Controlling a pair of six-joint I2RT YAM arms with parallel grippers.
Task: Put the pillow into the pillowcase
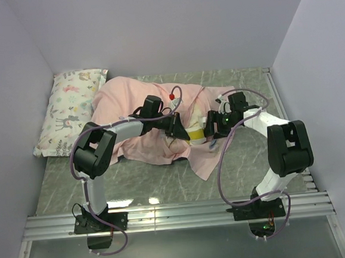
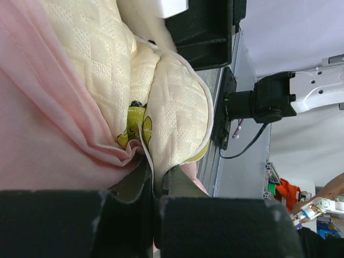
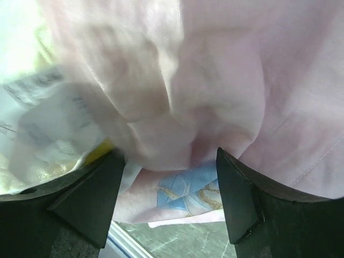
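Grey stone counter sits between pale walls. On it the pink pillowcase lies in the middle, all puffed up, so I think most of the pillow is inside. One end with the yellow band pokes out at the open side, between the two arms. The left jaws are narrow and pinch the pillow's thin edge. The right jaws are wide, with pink cloth bunched between them. What is left, I think, is to pull the cloth over that last end.
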